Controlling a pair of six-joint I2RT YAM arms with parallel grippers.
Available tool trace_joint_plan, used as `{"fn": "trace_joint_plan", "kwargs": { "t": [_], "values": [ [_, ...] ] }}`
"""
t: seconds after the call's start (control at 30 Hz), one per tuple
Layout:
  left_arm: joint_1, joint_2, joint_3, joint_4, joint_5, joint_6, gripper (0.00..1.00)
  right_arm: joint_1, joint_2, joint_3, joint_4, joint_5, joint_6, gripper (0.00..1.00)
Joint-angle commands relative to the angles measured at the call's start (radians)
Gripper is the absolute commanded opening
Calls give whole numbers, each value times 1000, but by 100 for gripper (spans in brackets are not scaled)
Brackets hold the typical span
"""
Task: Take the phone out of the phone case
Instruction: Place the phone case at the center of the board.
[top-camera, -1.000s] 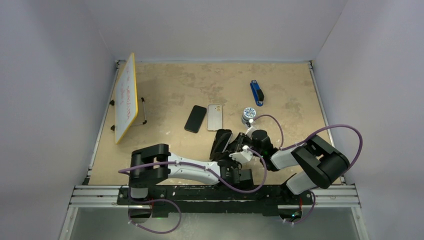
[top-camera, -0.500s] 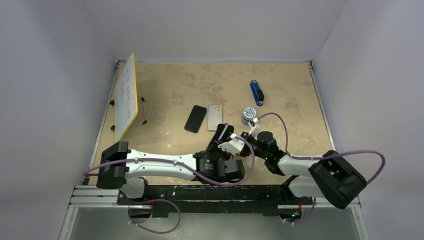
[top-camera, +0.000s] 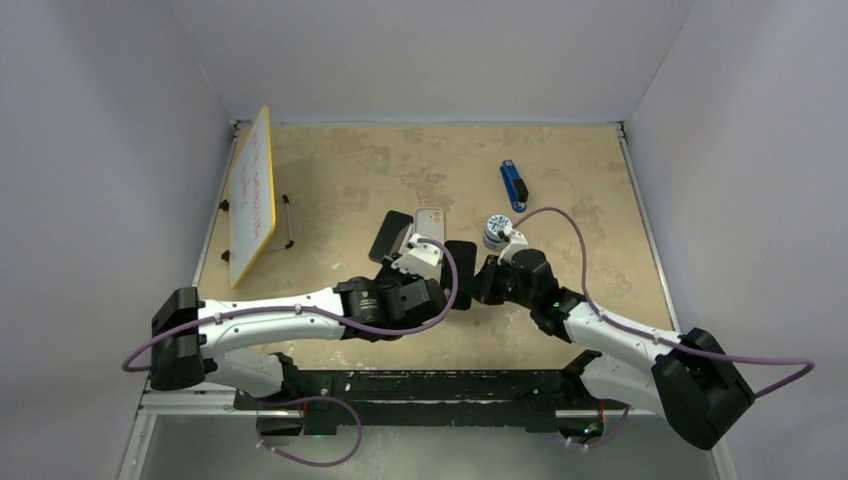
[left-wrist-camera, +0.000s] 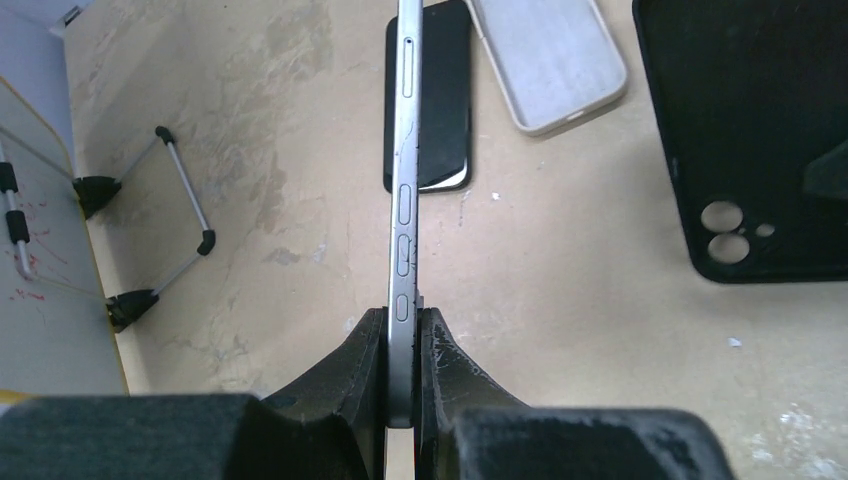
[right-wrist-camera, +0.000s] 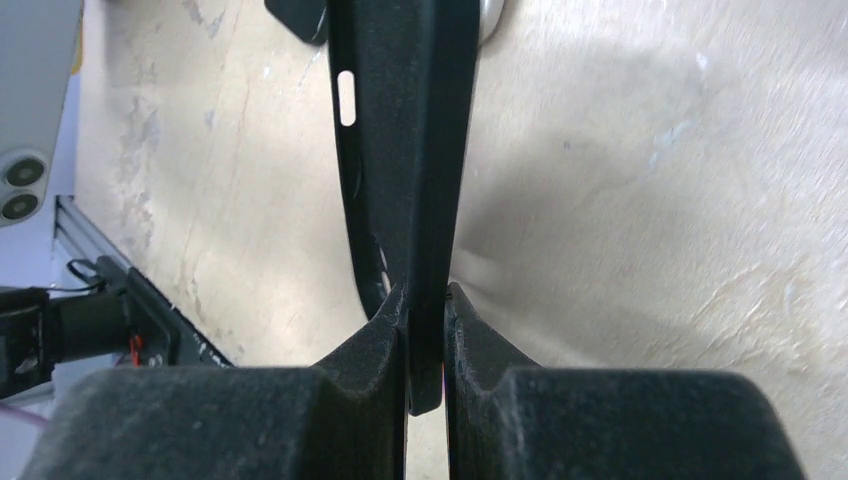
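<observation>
Now that you've pushed both reaches out toward 12 o'clock, you've got daylight. Your left hand (left-wrist-camera: 403, 340) is clamped tight on the bare phone (left-wrist-camera: 405, 200), which stands on edge above the table (left-wrist-camera: 280, 200). At its 3 o'clock, clearly apart, the black phone case (left-wrist-camera: 750, 140) is empty with its camera holes showing, and your right hand (right-wrist-camera: 425, 330) pinches it by the wall. A second ago the two were one dark bundle down at 6 o'clock. By my read the extraction is done, and only setting them down is left.

phone (left-wrist-camera: 403, 200) and case (right-wrist-camera: 400, 130) carried forward, farther apart
</observation>
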Motion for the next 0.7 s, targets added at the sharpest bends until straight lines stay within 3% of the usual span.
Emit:
{"fn": "trace_joint_plan", "kwargs": {
  "t": [0.0,0.33,0.5,0.67],
  "values": [
    [36,-88,-65,104,-24,39,0,-12,49,146,-145,58,-132,0],
    [68,-211,-175,220,-49,101,0,-11,229,323,-402,-148,-397,0],
    [69,-224,-200,273,-71,114,0,-11,268,366,-528,-180,-473,0],
    [74,-216,-226,330,-78,133,0,-10,316,423,-610,-145,-492,9]
  ]
}}
